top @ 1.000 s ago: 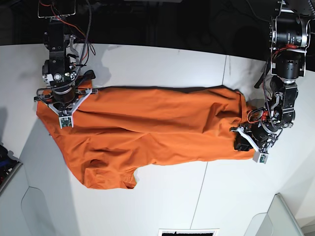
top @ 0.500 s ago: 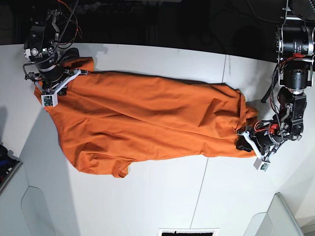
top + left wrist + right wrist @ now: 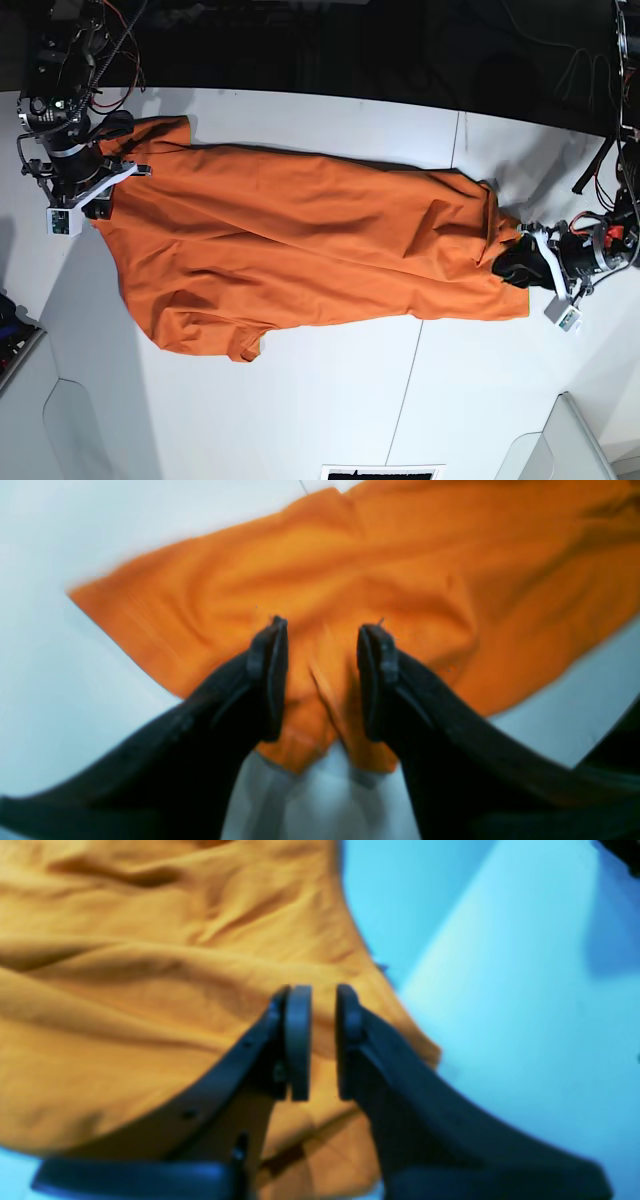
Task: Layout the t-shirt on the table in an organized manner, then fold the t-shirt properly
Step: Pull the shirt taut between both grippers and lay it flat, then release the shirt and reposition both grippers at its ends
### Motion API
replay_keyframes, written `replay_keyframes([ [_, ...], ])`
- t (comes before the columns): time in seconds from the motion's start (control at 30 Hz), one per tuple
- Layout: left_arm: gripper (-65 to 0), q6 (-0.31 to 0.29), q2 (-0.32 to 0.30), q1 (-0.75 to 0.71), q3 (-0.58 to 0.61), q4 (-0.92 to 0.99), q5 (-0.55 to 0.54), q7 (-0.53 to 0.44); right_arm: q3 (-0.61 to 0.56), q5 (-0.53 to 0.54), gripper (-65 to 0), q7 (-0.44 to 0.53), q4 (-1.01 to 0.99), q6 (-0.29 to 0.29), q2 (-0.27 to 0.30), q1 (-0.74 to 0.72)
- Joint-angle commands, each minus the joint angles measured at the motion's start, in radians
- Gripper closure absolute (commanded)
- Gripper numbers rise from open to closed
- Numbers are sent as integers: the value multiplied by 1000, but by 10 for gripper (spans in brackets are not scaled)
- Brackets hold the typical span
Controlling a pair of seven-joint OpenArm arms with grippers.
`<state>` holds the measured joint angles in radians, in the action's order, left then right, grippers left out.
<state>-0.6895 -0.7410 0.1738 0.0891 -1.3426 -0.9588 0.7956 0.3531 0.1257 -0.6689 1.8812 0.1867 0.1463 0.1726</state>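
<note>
- While lying stretched across the large white table (image 3: pixel 330 400), the wrinkly bright orange cloth t-shirt (image 3: pixel 300 250) is being spread, apparently the layout step.
- Left gripper (image 3: pixel 322 680) is hovering above one bunched end, jaws partly closed; right gripper (image 3: pixel 322 1040) is hovering above the other edge, jaws nearly together.
- Next, probably moving the left gripper to a corner of the cloth.

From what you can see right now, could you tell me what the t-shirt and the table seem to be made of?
The t-shirt looks like soft matte woven or knit cloth, probably cotton: it creases and drapes in folds without shine. The table looks like a hard, smooth white board, perhaps laminate, with a faint sheen and a thin seam line; the exact material is unclear.
</note>
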Motion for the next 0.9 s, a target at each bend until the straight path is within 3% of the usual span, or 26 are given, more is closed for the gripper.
replay_keyframes([
  [0.0, -257, -9, -23, -16, -18, -35, -21, -16, 18, 14, -98, 17, 19, 1, 8, 3],
  [0.3, -257, -9, 15, -271, -248, -206, -12, -18, 83, 21, -98, 17, 19, 13, 9, 85],
  [0.63, -257, 0, 146, -335, -252, -207, 133, -38, 83, 58, -98, 21, 19, 13, 8, 91],
  [0.77, -257, 69, 188, -340, -252, -206, 247, -101, 84, 58, -104, 16, 18, 13, 8, 92],
  [0.87, -256, 124, 218, -340, -252, -206, 317, -120, 83, 58, -153, 17, 16, 13, 8, 92],
])
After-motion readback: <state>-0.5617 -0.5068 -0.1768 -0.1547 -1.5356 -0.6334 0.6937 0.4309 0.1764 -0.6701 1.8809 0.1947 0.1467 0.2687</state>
